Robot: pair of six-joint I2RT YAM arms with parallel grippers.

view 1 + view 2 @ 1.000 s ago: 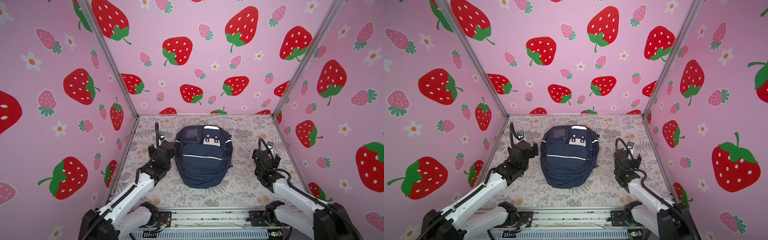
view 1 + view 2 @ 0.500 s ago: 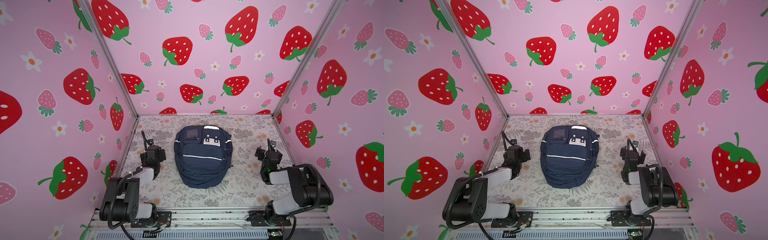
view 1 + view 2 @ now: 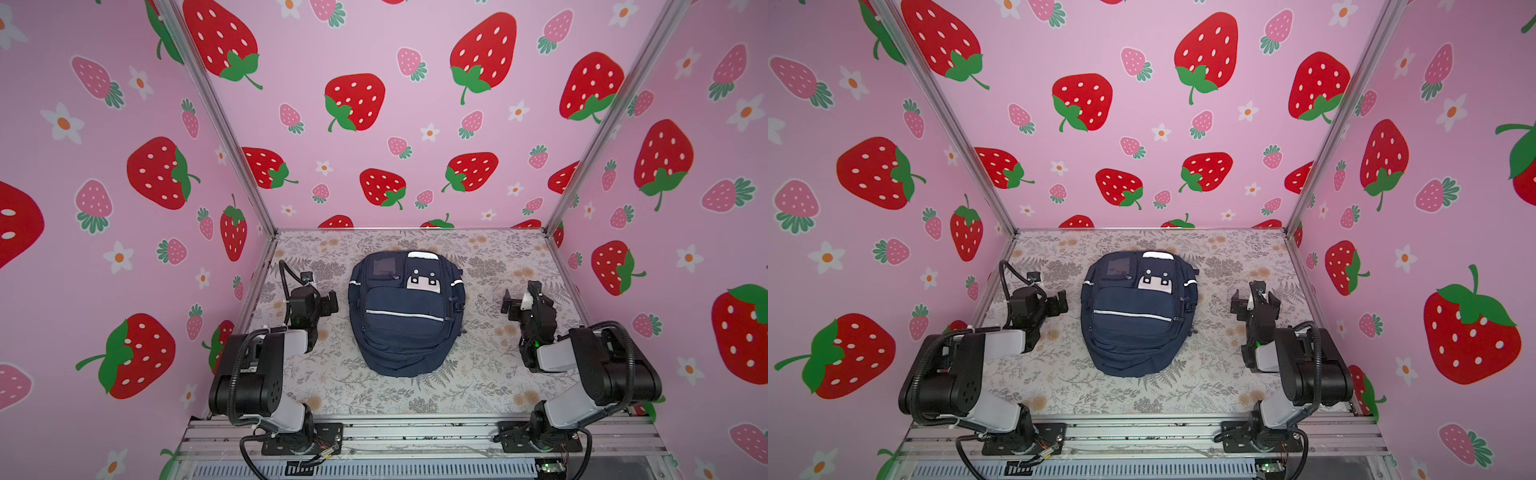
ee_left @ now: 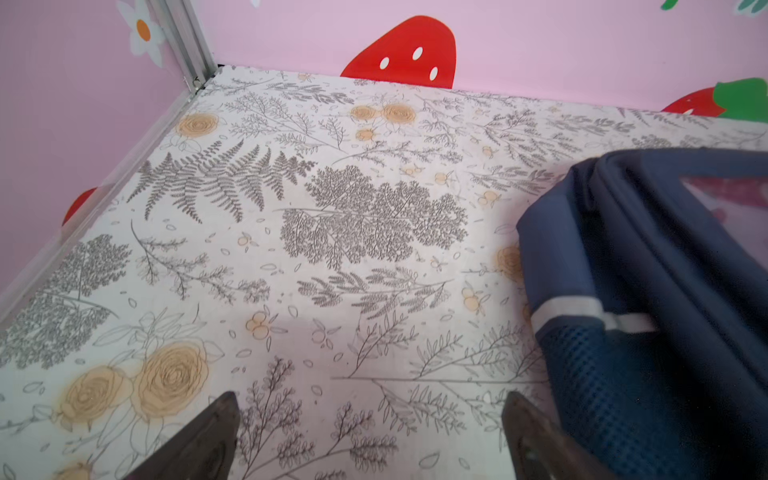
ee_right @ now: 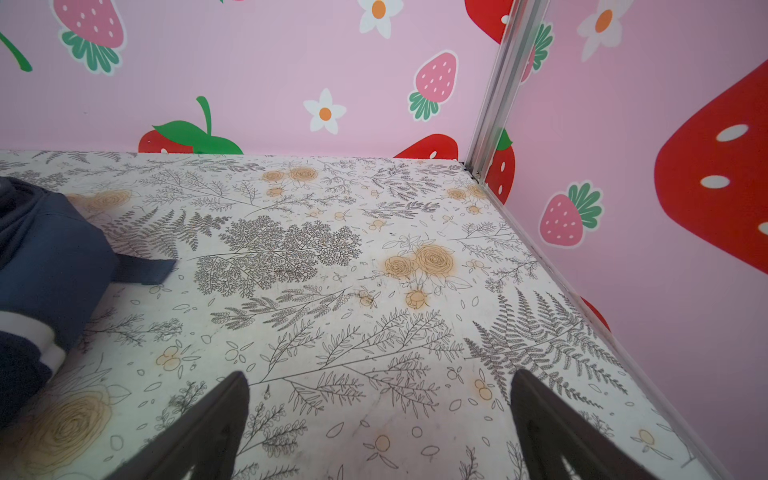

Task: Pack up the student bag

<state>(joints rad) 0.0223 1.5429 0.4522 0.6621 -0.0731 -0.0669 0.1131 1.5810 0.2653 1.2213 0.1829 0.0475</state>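
The student bag (image 3: 403,320) (image 3: 1133,320), navy with silver stripes and a white face patch, lies flat in the middle of the table, zipped shut as far as both top views show. My left gripper (image 3: 328,301) (image 3: 1059,303) hovers to its left, open and empty. In the left wrist view the open fingers frame bare mat at the left gripper (image 4: 370,401), and the student bag (image 4: 665,291) lies close beside one finger. My right gripper (image 3: 517,303) (image 3: 1254,305) hangs open and empty to the bag's right. The right wrist view shows mat between the open fingers of the right gripper (image 5: 380,376), with the student bag (image 5: 37,266) off to one side.
The table (image 3: 490,266) carries a floral mat. Pink strawberry walls (image 3: 374,124) close it in on three sides, with aluminium posts (image 3: 220,124) in the back corners. A metal rail (image 3: 415,432) with both arm bases runs along the front edge.
Both arms have folded back from a stretched reach beside the bag, and the grippers now sit a little further from it. The bag has not moved.
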